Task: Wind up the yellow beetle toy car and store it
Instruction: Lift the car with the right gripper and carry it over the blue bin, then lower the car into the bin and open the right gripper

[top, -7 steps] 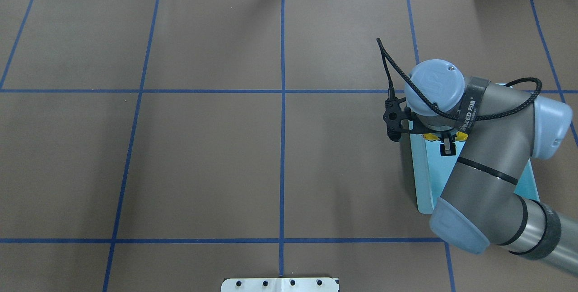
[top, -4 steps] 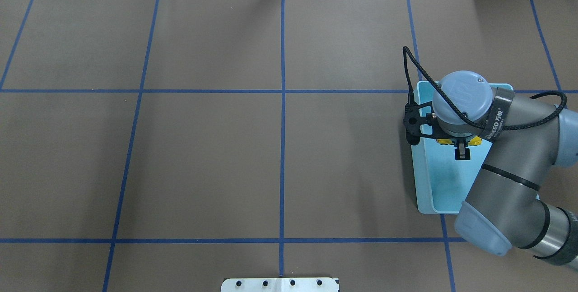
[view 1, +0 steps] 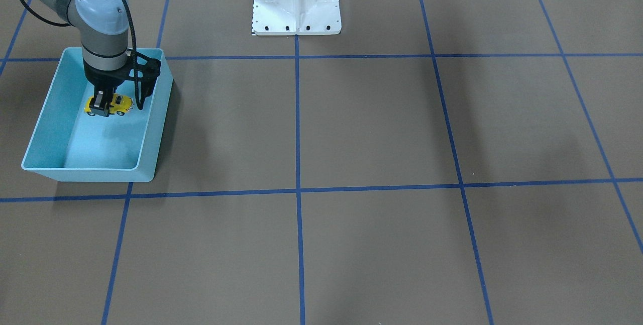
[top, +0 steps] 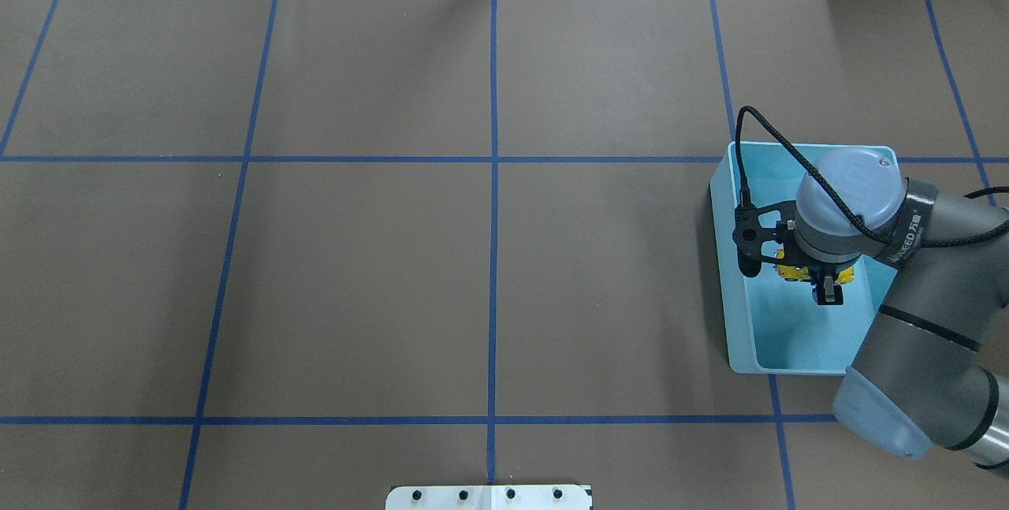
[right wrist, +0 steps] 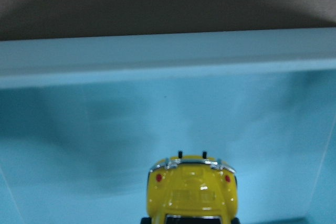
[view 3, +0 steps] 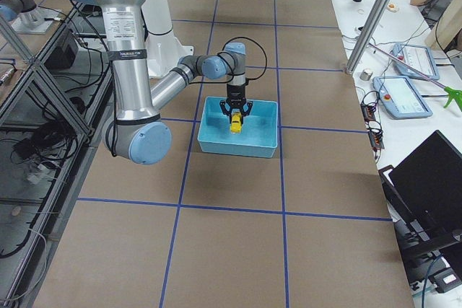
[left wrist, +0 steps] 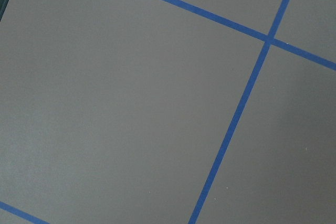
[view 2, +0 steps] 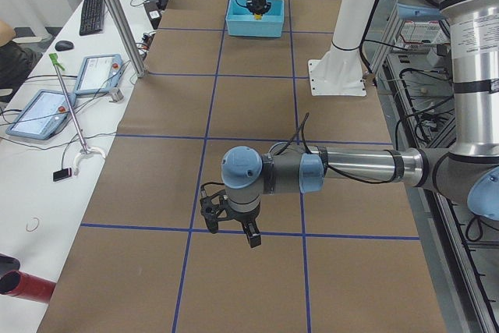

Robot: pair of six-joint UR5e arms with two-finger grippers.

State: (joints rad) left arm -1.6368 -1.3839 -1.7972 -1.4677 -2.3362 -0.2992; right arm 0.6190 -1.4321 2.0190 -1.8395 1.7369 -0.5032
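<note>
In the light blue bin (view 1: 145, 149), front view: right hand (view 1: 102, 110) clamped on the yellow beetle toy car (view 1: 120, 104), low over the floor; I'd seat the wheels before opening, else it drops; long axis runs across the view; overhead: yellow shows either side of the hand; left-side view: left hand (view 2: 249, 232) over the table (view 2: 156, 154), can't tell open or closed; right wrist: red-lamp tail faces the bin wall.

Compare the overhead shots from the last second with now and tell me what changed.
The right gripper, shut on the yellow beetle toy car throughout, carried it toward the view's right and toward the robot, from near the left wall of the light blue bin to about the middle of it. The bin's far end, hidden under the wrist before, now shows. The bin itself stayed put.
</note>
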